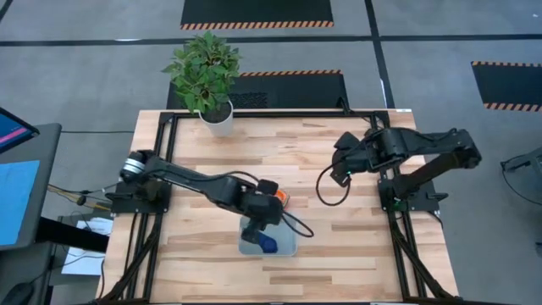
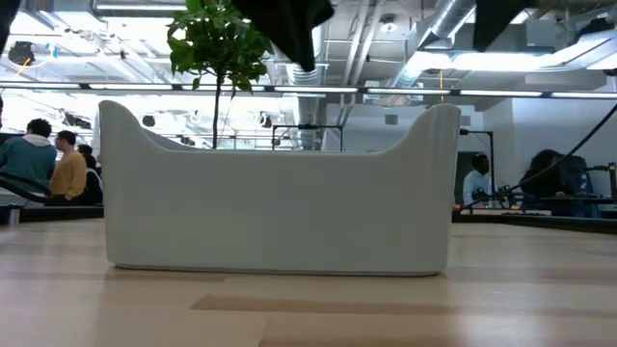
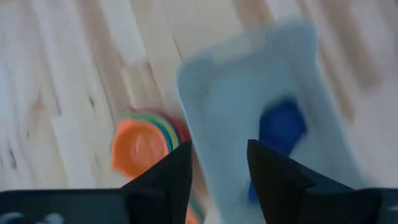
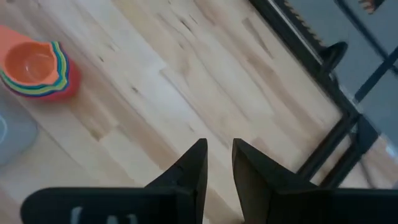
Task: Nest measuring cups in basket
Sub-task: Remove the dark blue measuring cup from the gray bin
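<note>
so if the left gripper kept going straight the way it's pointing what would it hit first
Probably the shallow pale grey-blue plastic basket. The left gripper hangs open above it, aimed near its edge beside the dark blue measuring cup inside. Depth is unclear, so it might meet that cup instead.

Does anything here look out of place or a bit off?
One thing: the stack of cups, orange on top, sits on the wooden table beside the basket, not in it. Only a dark blue cup lies inside the basket, under the left pincer. Nothing looks spilled or broken.
</note>
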{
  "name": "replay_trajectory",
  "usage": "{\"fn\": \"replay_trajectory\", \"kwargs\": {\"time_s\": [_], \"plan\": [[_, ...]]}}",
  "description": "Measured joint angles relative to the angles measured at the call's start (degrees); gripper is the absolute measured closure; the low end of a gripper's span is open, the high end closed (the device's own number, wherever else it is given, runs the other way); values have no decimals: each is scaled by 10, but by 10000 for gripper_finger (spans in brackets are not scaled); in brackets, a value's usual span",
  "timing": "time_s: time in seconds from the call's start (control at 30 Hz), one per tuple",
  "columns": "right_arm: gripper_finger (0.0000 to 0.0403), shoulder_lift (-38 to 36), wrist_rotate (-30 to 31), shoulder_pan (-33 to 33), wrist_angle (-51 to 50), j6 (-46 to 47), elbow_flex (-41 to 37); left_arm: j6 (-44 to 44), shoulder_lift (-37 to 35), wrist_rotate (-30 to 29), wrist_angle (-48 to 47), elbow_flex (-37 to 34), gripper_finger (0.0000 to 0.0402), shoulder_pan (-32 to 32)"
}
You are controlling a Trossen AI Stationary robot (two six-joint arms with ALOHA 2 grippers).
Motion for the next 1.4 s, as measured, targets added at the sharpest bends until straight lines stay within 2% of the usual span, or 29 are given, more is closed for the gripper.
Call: {"fn": "replay_trajectory", "kwargs": {"time_s": [0.1,0.17,0.43,0.6,0.73,0.9,1.07,1.4], "plan": [[305,-2,4,1,11,4,-25,68,29,19,-72,50,259,-1],[305,6,4,0,22,4,-39,79,38,30,-75,62,263,-3],[305,59,0,2,27,-19,-90,-11,64,45,-94,41,267,-13],[305,98,-15,3,27,-20,-101,15,97,25,-75,42,268,-28],[305,122,-46,13,36,-52,-101,43,131,27,-92,42,268,-36],[305,133,-60,37,36,-65,-100,74,155,0,-130,42,266,-55],[305,122,-61,70,26,-41,-100,50,168,23,-148,42,240,-69],[305,85,-61,115,25,1,-99,60,191,6,-122,42,186,-73]]}}
